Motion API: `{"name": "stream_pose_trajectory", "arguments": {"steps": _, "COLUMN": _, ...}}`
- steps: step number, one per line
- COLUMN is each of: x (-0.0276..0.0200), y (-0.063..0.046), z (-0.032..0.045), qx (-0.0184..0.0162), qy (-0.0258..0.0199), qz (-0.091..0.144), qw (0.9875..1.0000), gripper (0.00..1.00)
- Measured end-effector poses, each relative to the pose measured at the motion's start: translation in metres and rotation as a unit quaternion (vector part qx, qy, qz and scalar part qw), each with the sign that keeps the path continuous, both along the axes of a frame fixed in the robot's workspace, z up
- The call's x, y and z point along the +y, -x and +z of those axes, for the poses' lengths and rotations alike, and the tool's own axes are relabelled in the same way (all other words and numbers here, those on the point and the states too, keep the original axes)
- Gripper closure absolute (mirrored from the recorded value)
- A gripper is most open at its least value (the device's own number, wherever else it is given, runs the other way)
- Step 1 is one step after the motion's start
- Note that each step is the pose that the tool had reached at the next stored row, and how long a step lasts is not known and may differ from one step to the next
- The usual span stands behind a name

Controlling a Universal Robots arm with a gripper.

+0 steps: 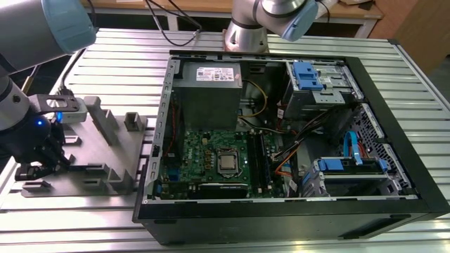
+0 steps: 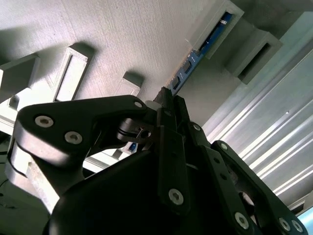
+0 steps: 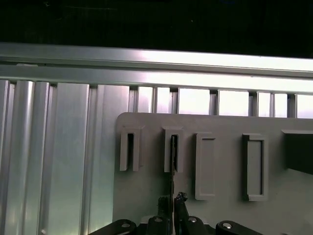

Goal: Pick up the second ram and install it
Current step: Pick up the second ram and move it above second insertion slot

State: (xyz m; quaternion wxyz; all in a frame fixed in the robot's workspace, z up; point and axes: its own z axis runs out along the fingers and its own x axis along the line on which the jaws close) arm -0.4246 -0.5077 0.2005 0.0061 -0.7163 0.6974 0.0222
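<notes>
First wrist view: black gripper point(image 3: 172, 203) clenches the thin dark ram strip point(image 3: 173, 152), which a grey plastic holder block point(image 3: 145, 196) props edge-on, likely for pinching.

Both wrist views close behind gripper point(image 3: 172, 201)

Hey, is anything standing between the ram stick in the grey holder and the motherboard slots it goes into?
Yes. The second ram sits in the grey holder block, with the gripper at it, outside the computer case. The case's side wall rises between the block and the motherboard's long slots.
</notes>
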Motion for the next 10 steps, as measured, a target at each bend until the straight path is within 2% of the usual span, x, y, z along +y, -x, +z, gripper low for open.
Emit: {"name": "stream_pose_trajectory", "arguments": {"steps": 10, "x": -0.0002, "y": 0.0, "z": -0.0003, "qx": 0.0, "qy": 0.0, "qz": 0.0, "qw": 1.0, "gripper": 0.84}}
